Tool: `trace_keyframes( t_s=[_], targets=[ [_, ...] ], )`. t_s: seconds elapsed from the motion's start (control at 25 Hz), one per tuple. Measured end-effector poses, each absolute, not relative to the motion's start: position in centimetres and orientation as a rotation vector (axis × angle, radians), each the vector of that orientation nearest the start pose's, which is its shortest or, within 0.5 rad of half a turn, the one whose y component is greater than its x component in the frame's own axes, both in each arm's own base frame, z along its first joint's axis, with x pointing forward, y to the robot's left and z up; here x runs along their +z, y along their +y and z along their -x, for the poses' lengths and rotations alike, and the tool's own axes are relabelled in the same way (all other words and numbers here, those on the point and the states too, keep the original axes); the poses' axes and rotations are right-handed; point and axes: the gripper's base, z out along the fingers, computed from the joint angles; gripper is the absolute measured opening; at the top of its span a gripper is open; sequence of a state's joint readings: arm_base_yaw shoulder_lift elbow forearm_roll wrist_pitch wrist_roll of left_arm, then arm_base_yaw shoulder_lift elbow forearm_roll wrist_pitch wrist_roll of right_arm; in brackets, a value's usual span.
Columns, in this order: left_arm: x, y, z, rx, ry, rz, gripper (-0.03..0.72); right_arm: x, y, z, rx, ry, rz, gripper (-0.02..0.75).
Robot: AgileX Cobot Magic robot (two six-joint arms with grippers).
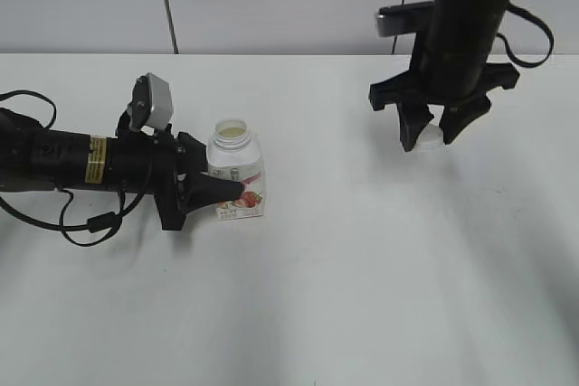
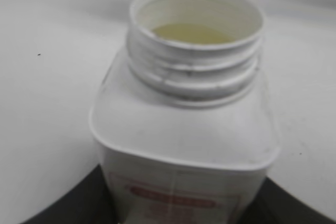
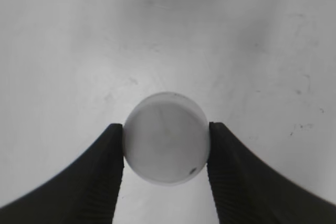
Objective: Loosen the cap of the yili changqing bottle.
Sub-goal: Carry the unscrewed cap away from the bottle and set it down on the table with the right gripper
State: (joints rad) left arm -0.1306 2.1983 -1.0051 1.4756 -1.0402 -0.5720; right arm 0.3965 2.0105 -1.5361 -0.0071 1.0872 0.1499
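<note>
White table point(image 1: 362, 296); bottle point(image 1: 237, 172) label (print unreadable) red-pink.

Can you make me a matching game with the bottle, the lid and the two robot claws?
Things:
1. cap
2. yili changqing bottle
3. left gripper
4. right gripper

States:
A. open at the top, standing on the table
B. squeezing the bottle's body from the side
C. pinched between two black fingers, off the bottle
D. holding the cap to the right of the bottle

Pairs: 1-C, 2-A, 3-B, 4-D
</note>
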Motion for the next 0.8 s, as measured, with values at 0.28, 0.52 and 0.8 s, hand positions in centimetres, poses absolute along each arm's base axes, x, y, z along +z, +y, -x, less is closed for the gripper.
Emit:
trace_keyframes(
  t_s=[0.28, 0.52, 0.8],
  targets=[
    [7.9, -12.5, -34.2, -0.916, 1.66, -1.284, 0.351, 15.5, 15.2, -36.3, 0.077, 2.952, 0.353, 0.389],
    [7.9, -12.5, -34.2, -0.917, 1.659, -1.284, 0.351, 14.0, 15.0, -36.0, 0.107, 2.877, 0.335, 0.389],
    [8.1, -12.6, -34.1, -0.941, 1.638, -1.279, 0.351, 13.3, 15.1, -36.2, 0.11, 2.87, 0.334, 0.389]
  ],
)
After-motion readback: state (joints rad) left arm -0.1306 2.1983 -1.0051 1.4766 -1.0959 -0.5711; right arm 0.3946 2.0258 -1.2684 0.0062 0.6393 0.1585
